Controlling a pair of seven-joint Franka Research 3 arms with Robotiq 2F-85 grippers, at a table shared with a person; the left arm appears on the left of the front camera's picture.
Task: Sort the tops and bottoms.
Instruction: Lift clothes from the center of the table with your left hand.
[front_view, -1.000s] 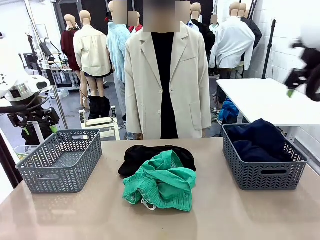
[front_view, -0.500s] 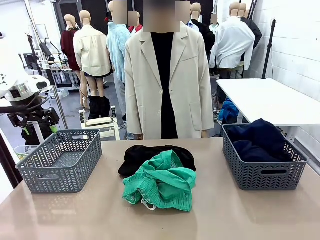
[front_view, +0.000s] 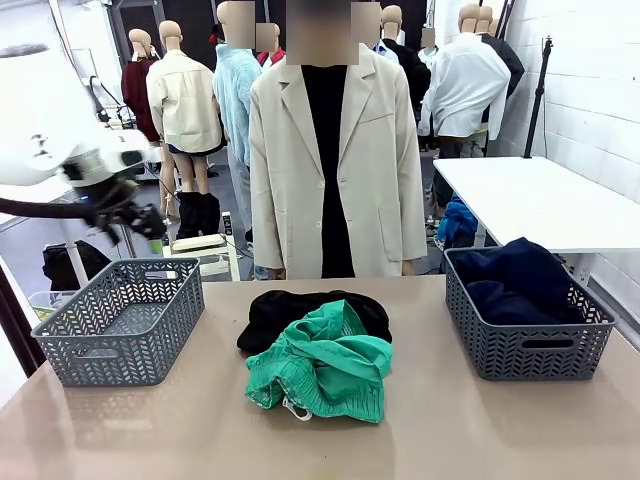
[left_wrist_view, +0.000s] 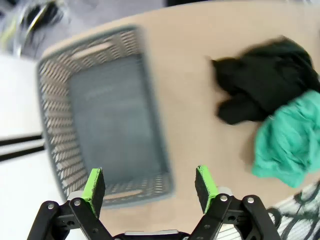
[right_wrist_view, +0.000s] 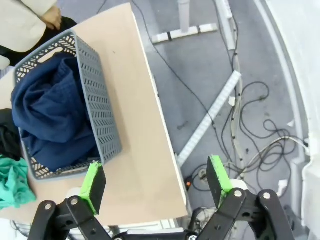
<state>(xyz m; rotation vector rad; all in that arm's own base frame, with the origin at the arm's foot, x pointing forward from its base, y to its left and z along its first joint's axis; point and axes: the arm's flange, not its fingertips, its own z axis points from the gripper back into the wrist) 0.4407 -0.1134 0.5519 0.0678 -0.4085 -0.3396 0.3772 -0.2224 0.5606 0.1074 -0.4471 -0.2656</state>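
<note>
Green garment (front_view: 320, 370) heaped over black garment (front_view: 290, 305), well left of right basket (front_view: 530, 350), navy garment (front_view: 510, 280) inside it; all soft, light, floppy, best pinched at a raised fold; left gripper (left_wrist_view: 149, 175) and right gripper (right_wrist_view: 156, 172) wide open, empty.

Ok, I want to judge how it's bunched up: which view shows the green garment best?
The front view: the green garment lies whole and sharp, overlapping the black garment. The left wrist view shows it blurred near the picture's right edge; the right wrist view catches just a corner at its left edge.
</note>
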